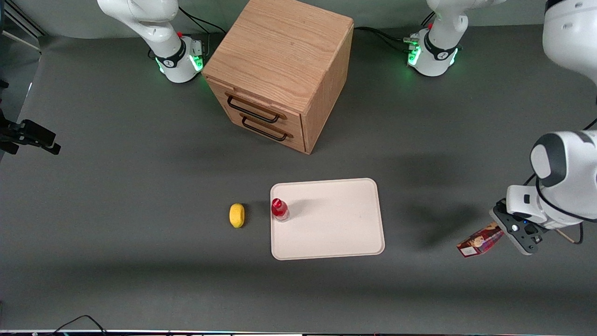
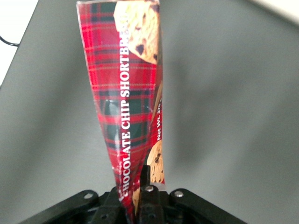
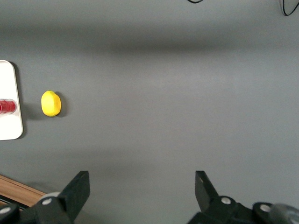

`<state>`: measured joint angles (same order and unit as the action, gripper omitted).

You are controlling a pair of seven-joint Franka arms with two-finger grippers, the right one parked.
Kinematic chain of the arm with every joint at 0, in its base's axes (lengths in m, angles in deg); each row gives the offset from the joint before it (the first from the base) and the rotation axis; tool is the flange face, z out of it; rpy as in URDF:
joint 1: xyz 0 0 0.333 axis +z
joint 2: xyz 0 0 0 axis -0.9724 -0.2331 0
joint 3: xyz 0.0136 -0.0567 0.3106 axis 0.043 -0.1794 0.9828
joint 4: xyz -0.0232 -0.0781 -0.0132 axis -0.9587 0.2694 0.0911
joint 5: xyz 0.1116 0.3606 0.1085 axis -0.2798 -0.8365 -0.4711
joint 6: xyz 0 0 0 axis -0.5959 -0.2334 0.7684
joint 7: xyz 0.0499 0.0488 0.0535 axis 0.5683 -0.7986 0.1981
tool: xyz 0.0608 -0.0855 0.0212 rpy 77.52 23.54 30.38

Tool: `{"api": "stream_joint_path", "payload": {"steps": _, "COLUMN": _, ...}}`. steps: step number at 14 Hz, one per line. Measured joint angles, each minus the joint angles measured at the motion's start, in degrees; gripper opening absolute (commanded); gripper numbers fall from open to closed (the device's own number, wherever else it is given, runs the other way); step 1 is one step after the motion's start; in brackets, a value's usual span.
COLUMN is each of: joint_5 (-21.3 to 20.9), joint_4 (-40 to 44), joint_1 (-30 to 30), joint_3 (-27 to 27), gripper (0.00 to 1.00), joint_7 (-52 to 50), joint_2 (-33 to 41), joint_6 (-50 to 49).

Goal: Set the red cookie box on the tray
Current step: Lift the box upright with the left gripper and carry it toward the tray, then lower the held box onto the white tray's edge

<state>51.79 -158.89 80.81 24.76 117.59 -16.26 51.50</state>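
Observation:
My left gripper [image 1: 506, 232] is at the working arm's end of the table and is shut on one end of the red cookie box [image 1: 480, 241]. The box is a slim dark-red plaid carton with cookie pictures. It sticks out from the fingers at a tilt, with its white end pointing toward the tray. In the left wrist view the box [image 2: 128, 93] runs straight out from the gripper [image 2: 135, 191] over bare grey table. The cream tray [image 1: 336, 240] lies flat mid-table, well apart from the box.
A small red-capped bottle [image 1: 280, 209] stands on the tray near its edge toward the parked arm. A yellow lemon-like object [image 1: 237, 215] lies on the table beside that edge. A wooden drawer cabinet [image 1: 280, 70] stands farther from the front camera than the tray.

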Motion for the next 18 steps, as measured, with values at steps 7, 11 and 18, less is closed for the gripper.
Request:
{"api": "stream_joint_path", "payload": {"steps": 7, "joint_5": -1.54, "joint_4": 5.03, "joint_1": -6.56, "joint_3": -10.14, "gripper": 0.00, "joint_7": -46.11, "joint_2": 2.11, "joint_6": -11.09}}
{"api": "stream_joint_path", "payload": {"steps": 11, "joint_5": -5.17, "joint_4": 5.54, "joint_1": -10.60, "joint_3": -14.67, "gripper": 0.00, "joint_7": -66.17, "joint_2": -3.48, "joint_6": -5.67}}
{"api": "stream_joint_path", "payload": {"steps": 18, "joint_5": -8.70, "joint_4": 6.60, "joint_1": -13.38, "joint_3": -14.63, "gripper": 0.00, "joint_7": -79.58, "joint_2": -16.96, "joint_6": 7.83}}
